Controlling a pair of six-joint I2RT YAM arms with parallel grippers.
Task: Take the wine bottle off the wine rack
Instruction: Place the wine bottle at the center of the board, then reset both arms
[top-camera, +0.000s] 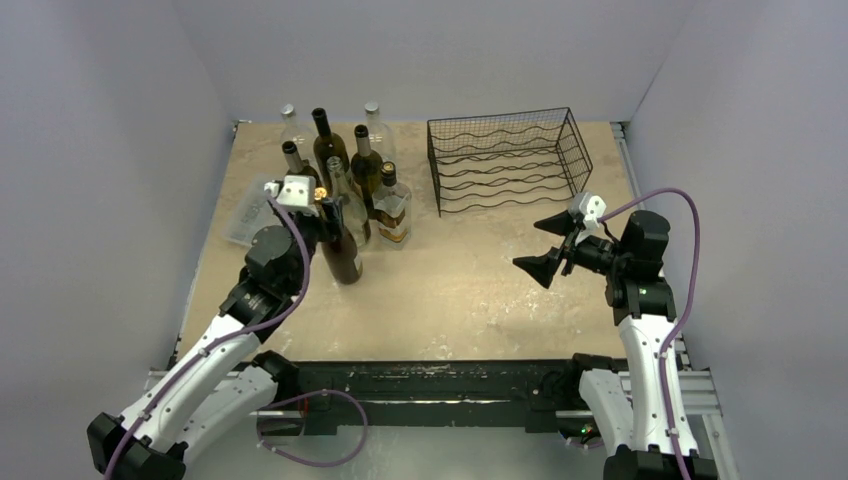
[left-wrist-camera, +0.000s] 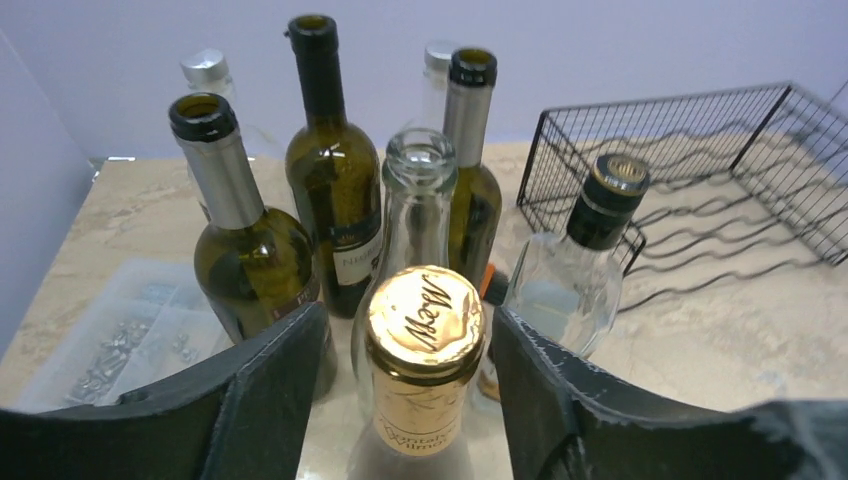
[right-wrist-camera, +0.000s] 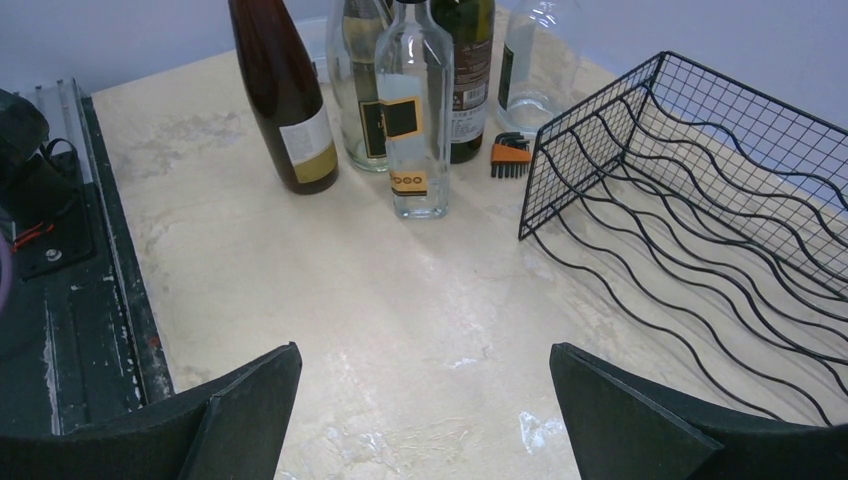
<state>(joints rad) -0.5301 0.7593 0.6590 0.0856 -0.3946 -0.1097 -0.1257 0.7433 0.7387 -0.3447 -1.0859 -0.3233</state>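
Pale lilac walls (top-camera: 420, 50) are closing in a beige, marbled tabletop (top-camera: 470, 290). The black wire wine rack (top-camera: 505, 160) is sitting toward the far right corner. The wine bottle (top-camera: 343, 255) is standing upright left of centre, well apart from the rack, at the near side of a cluster of bottles (top-camera: 340, 160). Its gold foil cap (left-wrist-camera: 424, 320) is showing a curly script monogram; the neck print is too blurred to read. The left gripper (left-wrist-camera: 408, 345) is straddling that neck, fingers parted. The right gripper (right-wrist-camera: 425, 355) is hovering with fingers spread wide.
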